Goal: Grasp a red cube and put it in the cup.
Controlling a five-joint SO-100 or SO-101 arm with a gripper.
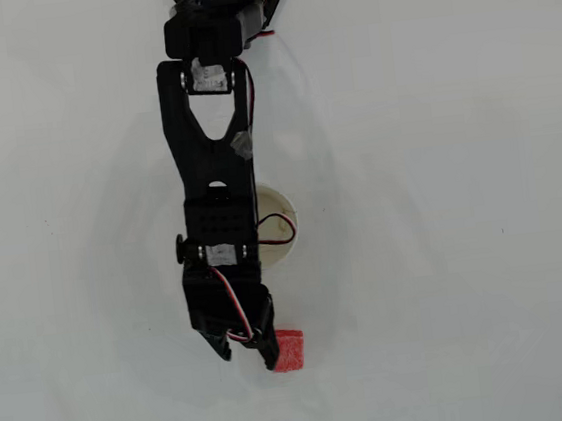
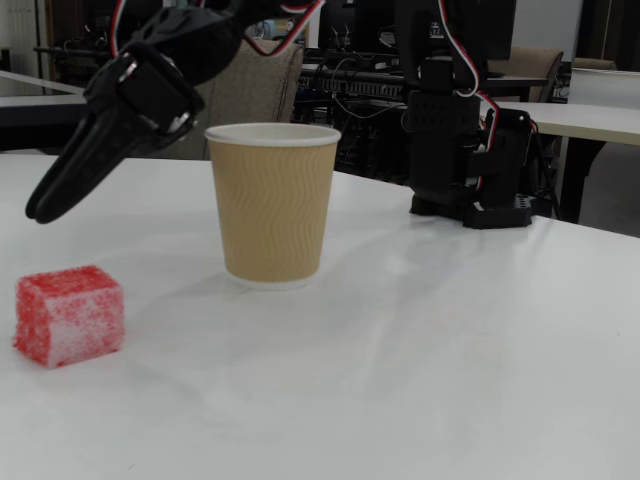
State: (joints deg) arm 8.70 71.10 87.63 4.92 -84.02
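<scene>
Overhead view: the arm (image 1: 212, 177) stretches down the frame from its base at the top edge and hides the left part of the cup (image 1: 281, 233); what shows of the cup's inside is bare cream-white, with a red wire crossing over it. Fixed view: the cup (image 2: 272, 203) stands upright on the white table (image 2: 450, 340), its outside tan and ribbed, its inside hidden from this low angle. The arm base (image 2: 462, 150) stands behind, to the right.

Gripper (image 1: 244, 354) points down-frame, jaws parted a little, holding nothing. In the fixed view it (image 2: 38, 207) hangs above the table, tilted down-left.

Red cube (image 1: 288, 350) lies on the table below the cup, just beside one fingertip; they are not touching. In the fixed view the red cube (image 2: 68, 314) sits clear below the tips.
</scene>
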